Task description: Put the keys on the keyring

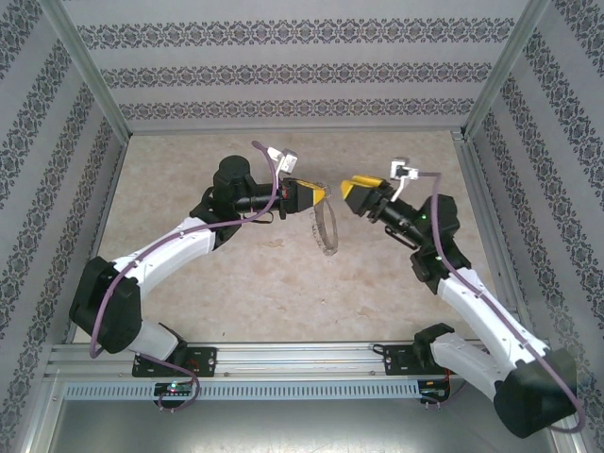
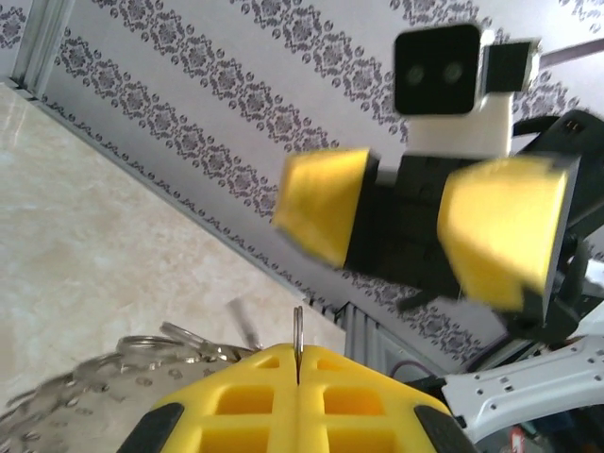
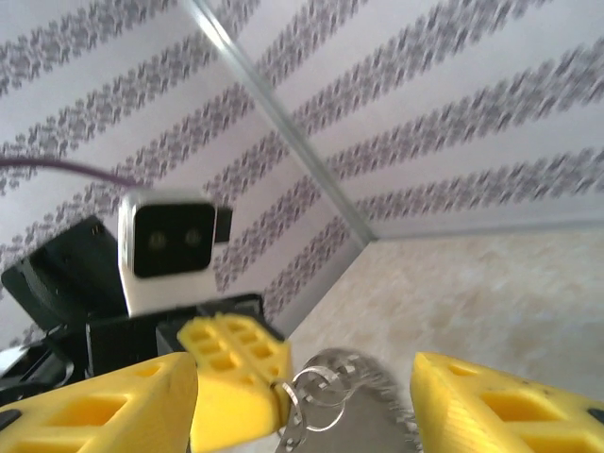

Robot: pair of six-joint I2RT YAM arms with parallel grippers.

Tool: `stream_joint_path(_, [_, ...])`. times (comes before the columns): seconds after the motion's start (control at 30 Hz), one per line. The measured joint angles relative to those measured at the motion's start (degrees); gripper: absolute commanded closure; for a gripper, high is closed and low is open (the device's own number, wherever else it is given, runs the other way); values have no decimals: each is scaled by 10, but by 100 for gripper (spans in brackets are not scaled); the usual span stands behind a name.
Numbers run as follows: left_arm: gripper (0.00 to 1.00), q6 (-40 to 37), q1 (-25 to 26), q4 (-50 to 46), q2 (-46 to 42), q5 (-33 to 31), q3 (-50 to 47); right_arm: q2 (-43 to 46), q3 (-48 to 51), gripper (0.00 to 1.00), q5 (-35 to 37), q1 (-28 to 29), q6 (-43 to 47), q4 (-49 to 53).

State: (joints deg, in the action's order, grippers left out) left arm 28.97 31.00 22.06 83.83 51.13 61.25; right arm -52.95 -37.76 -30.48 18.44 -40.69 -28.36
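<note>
While right jaws gape, left jaws pinch keyring [image 1: 327,229].

Top camera is looking down from above and behind the arm bases, far out, taking in the whole table [image 1: 283,283]. Left wrist camera is looking close over its own fingers [image 2: 245,401] at the right gripper [image 2: 406,222]. Right wrist camera is facing back at the left gripper [image 3: 269,392], close up. All three are sharing the keyring [image 1: 327,226] between them
</note>
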Motion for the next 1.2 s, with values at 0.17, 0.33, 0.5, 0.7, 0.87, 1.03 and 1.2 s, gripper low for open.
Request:
stream_joint_path(0.17, [100,-97,1,-101,-19,0,37,15,0,42,-33,-16,-10,0])
stream_joint_path(0.33, [100,-169,1,-177,-22,8,76,-25,-14,54,-89,-16,-11,2])
stream_joint_path(0.5, [100,-208,1,-224,-21,21,99,-50,-31,59,-141,-2,-9,2])
stream_joint_path(0.7, [100,-226,1,-248,-18,31,105,-57,-38,59,-173,25,1,2])
stream_joint_path(0.87, [100,-228,1,-260,-17,37,108,-64,-38,59,-177,34,6,2])
stream_joint_path(1.03, [100,-229,1,-262,-15,44,115,-70,-38,60,-177,40,11,3])
stream_joint_path(1.2, [100,-230,1,-264,-15,49,115,-70,-38,74,-176,40,19,3])
